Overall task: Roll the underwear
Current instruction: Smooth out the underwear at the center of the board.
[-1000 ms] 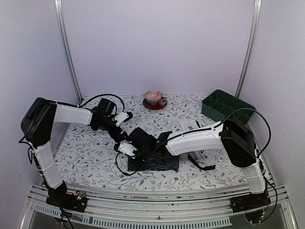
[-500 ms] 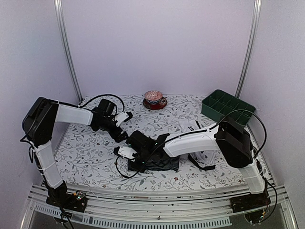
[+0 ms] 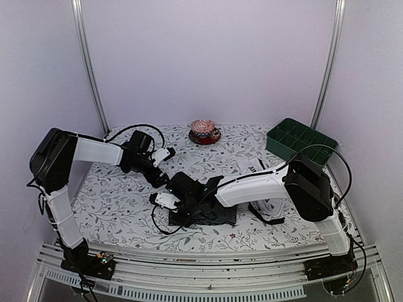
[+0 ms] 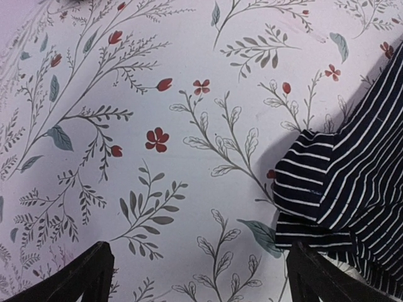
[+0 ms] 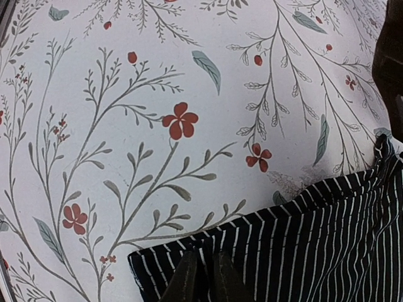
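On striped underwear (image 5: 302, 239), right gripper (image 5: 203, 278).

A robot lab booth: plain white walls (image 3: 208, 63), metal posts (image 3: 90, 69), a floral-covered bench (image 3: 119, 211) with a rail (image 3: 208, 275) at its near edge.

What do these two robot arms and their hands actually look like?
Both arms are alike: the left arm and right arm have smooth white tube-shaped segments joined by bulky black joints, with thin black cables looping alongside. Each wrist is black with a white piece. The left hand and right hand end in two slim dark fingers.
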{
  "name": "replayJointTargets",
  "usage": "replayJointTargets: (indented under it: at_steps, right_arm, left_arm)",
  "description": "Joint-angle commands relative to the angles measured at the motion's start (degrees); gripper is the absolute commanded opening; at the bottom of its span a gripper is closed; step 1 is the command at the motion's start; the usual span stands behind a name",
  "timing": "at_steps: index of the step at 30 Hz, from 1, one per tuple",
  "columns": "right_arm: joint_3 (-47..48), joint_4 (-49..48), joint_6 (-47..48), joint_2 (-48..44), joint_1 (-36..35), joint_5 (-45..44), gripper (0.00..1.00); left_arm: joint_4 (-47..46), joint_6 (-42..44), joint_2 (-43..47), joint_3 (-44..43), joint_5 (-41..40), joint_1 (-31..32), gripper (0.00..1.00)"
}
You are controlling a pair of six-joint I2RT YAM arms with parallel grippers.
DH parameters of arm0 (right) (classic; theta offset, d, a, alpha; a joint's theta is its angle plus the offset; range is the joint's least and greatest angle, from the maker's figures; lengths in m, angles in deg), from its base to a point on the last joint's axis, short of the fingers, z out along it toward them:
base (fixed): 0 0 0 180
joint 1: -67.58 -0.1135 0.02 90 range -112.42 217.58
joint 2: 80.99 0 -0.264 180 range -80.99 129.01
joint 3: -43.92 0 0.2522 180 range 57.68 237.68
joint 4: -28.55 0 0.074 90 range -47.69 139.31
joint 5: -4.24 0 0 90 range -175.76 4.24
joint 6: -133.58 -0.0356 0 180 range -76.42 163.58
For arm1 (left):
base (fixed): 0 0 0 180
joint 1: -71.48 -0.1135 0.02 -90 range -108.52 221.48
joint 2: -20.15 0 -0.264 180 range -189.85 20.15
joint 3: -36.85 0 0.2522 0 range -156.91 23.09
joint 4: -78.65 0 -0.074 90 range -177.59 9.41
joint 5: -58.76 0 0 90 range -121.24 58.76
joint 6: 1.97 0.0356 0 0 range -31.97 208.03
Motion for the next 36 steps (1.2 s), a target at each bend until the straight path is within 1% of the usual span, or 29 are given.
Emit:
replayJointTargets:
  at_steps: [1,6,10,26,36]
  right_arm:
    - [1.08,0.22,-0.80,-0.57,0.10,0.36,0.10]
    - [0.51,0.11,-1.14,-1.53,-0.08,0.44,0.08]
    - [0.35,0.14,-1.08,-1.95,-0.43,0.36,0.04]
    - [-2.98,-1.86,-1.35,-7.38,-0.78,-3.02,0.03]
    - [-6.01,-3.02,0.19,-9.25,-1.63,1.07,0.03]
  left_arm:
    - [-0.84,-0.59,-1.28,0.42,0.56,-0.73,0.98]
    - [-0.64,-0.60,-1.75,0.13,0.36,-0.78,0.98]
    - [-0.34,-0.69,-2.37,-0.16,0.16,-0.70,0.98]
    - [-0.31,-1.26,-4.66,-1.06,-2.11,0.05,0.98]
    - [-0.48,-1.73,-4.70,-1.15,-3.43,0.01,0.98]
